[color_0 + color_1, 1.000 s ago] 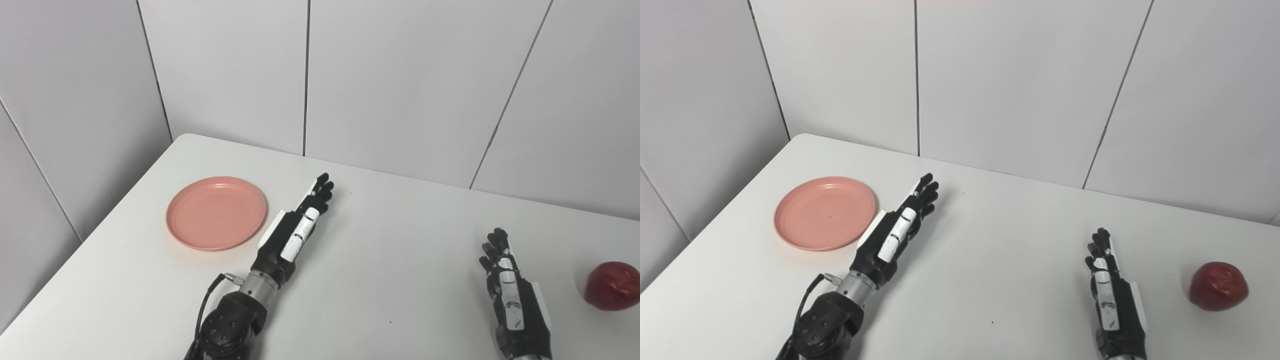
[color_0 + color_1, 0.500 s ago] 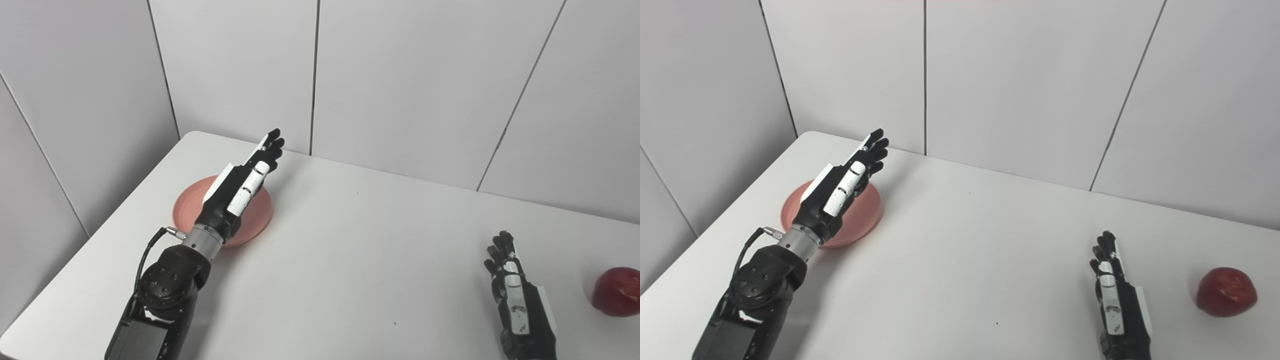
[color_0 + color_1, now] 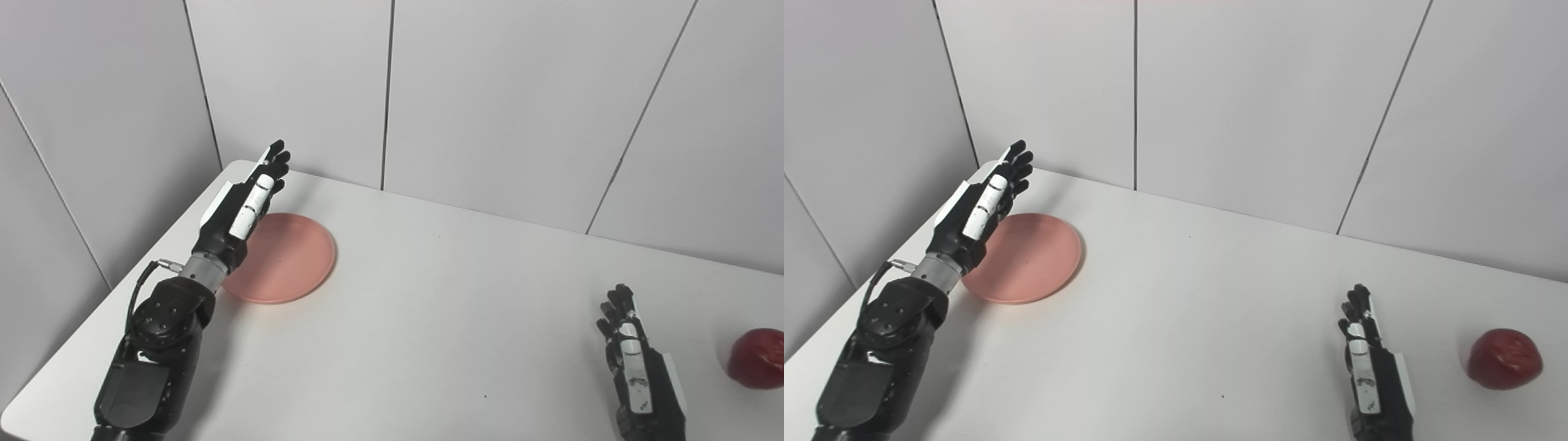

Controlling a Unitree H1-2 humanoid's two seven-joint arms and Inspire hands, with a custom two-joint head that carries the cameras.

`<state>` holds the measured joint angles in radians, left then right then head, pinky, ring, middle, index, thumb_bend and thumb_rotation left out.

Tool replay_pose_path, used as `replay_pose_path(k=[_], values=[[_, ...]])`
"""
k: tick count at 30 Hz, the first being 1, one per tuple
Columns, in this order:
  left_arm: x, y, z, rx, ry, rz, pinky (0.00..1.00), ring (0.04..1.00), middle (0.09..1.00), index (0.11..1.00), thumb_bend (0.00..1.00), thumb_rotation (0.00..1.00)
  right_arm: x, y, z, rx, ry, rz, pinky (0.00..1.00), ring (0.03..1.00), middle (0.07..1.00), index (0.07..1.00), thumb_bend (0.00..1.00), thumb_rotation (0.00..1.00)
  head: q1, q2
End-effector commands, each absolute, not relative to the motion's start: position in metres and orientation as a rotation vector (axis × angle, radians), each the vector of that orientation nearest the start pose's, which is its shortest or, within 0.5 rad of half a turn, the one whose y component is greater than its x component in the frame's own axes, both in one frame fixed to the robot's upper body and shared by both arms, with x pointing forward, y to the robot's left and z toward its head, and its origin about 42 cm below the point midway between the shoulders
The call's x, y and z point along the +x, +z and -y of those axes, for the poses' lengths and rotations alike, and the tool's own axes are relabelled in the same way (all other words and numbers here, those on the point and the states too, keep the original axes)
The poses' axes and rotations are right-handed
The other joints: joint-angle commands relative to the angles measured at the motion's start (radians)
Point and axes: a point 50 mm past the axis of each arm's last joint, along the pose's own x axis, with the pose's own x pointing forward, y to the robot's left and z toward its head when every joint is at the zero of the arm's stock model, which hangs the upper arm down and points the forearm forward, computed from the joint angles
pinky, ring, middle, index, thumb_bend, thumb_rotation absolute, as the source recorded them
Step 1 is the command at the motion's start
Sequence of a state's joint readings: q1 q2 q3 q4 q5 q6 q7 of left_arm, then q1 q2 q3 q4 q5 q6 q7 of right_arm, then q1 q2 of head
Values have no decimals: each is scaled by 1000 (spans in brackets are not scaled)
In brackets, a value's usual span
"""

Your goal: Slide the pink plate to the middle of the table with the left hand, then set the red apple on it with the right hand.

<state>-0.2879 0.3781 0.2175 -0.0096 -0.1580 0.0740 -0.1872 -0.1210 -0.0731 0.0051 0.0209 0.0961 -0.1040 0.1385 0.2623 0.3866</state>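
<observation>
Pink plate (image 3: 288,260) lies just right of the empty, flat-fingered left hand (image 3: 242,205); the right hand (image 3: 1369,367), outstretched and empty, rests near the red apple (image 3: 1504,367).

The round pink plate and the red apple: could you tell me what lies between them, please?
Only bare white table and the right robot hand, seen in both eye views.
</observation>
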Motion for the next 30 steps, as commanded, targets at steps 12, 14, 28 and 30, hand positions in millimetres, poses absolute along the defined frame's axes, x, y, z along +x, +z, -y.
replay_pose_path(k=[12, 14, 28, 30], values=[[372, 265, -387, 235, 58, 379, 1000, 1000, 1000, 1000, 626, 1000, 323, 160, 218, 40, 151, 254, 1000, 1000, 1000, 1000, 600, 984, 8, 1], [372, 266, -394, 242, 64, 376, 1000, 1000, 1000, 1000, 627, 1000, 322, 160, 219, 46, 155, 247, 1000, 1000, 1000, 1000, 597, 985, 10, 1], [376, 258, -427, 254, 90, 324, 1000, 1000, 1000, 1000, 654, 1000, 321, 163, 219, 37, 153, 219, 1000, 1000, 1000, 1000, 595, 962, 13, 2], [375, 257, -432, 248, 88, 305, 1000, 1000, 1000, 1000, 641, 1000, 321, 163, 219, 37, 151, 217, 1000, 1000, 1000, 1000, 597, 959, 19, 4]])
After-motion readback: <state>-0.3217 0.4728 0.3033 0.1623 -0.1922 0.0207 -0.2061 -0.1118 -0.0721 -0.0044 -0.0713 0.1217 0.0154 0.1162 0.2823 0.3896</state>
